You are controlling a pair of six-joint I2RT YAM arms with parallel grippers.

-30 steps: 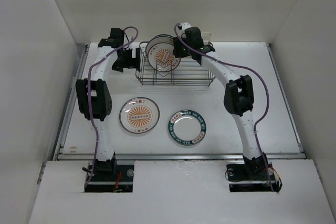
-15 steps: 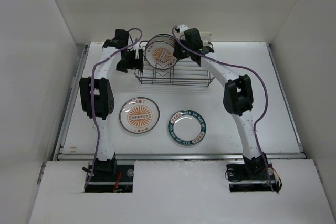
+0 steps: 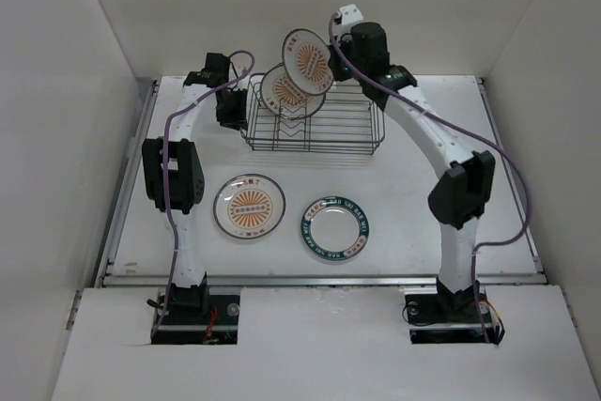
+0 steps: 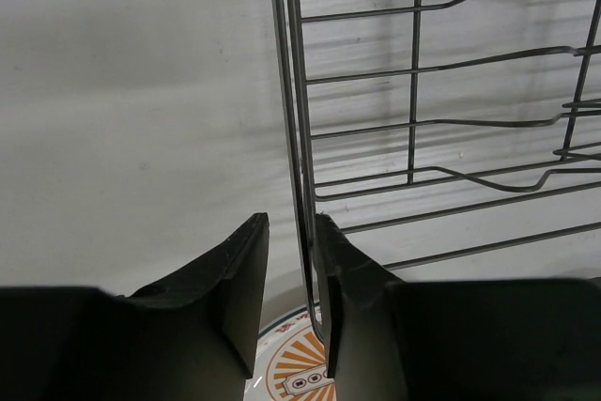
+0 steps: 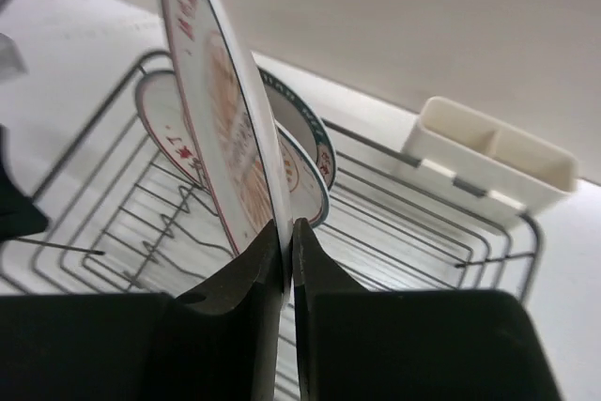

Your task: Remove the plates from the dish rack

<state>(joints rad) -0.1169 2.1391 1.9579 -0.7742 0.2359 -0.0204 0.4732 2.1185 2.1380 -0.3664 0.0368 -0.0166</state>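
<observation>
Holds the lifted plate (image 3: 306,55), a sunburst one, on edge and tilted, clear above the left half of the dish rack (image 3: 315,150). Pinches its rim in the right gripper (image 3: 331,57), fingers pressed together with one on each face, plain from the right wrist.

Leaves the rack plates (image 3: 282,89) leaning in the dividers just below and to the left. Shows there, from the right wrist, a sunburst face and a teal-banded one behind it.

Straddles the rack's left edge wire with the left gripper (image 4: 291,260). Stands narrow, one finger touching the wire and a sliver open on the other side, so cannot tell whether truly clamped.

Offers bare table (image 3: 423,213) on the near side, toward the arm bases. Carries there the flat sunburst plate (image 3: 249,205) and the flat teal plate (image 3: 335,228), well apart from the rack.

Probably calls next for a carry toward the near side and a turn from upright to flat, beside those two. Falls to the right arm, the one gripping. Risks clipping the leaning plates if lowered short of the rack's front rim.
</observation>
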